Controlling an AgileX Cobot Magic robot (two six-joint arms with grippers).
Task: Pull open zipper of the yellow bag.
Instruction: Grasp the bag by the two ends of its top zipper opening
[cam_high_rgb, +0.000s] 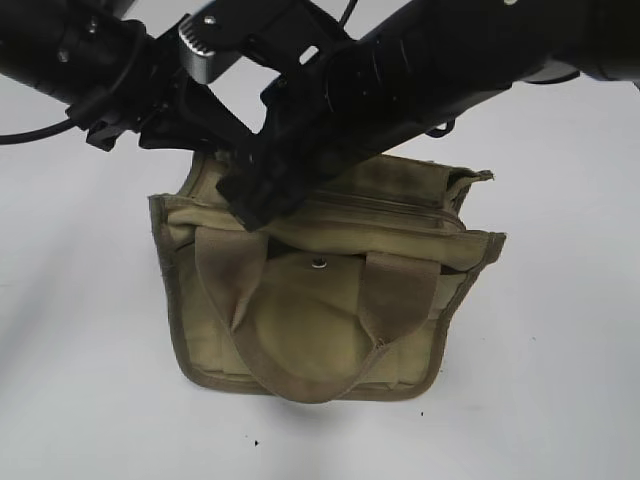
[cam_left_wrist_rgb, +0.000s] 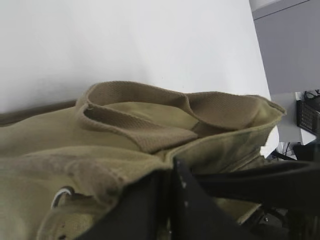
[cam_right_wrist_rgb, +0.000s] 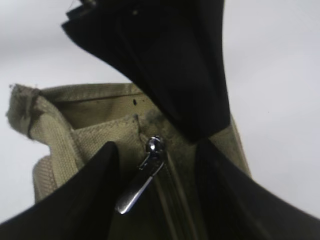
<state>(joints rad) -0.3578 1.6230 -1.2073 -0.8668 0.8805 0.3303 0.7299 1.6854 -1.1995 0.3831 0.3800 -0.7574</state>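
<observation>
The yellow bag (cam_high_rgb: 320, 310) stands in the middle of the white table, its snap flap facing the camera. The zipper (cam_high_rgb: 400, 214) runs along its top. In the right wrist view the silver pull tab (cam_right_wrist_rgb: 136, 187) hangs from the slider at the zipper's end. My right gripper (cam_right_wrist_rgb: 156, 146) is open, one finger on each side of the tab, touching neither side. From outside, that gripper (cam_high_rgb: 255, 205) sits at the left end of the bag's top. My left gripper (cam_left_wrist_rgb: 172, 167) is shut, its tips pinched on the bag's olive-edged rim (cam_left_wrist_rgb: 220, 145).
Both black arms cross above the bag and hide its back left corner. A tan webbing handle (cam_high_rgb: 300, 375) droops over the front, below the round snap button (cam_high_rgb: 319, 264). Bare white table (cam_high_rgb: 560, 380) surrounds the bag. Grey furniture (cam_left_wrist_rgb: 290, 50) stands beyond the table edge.
</observation>
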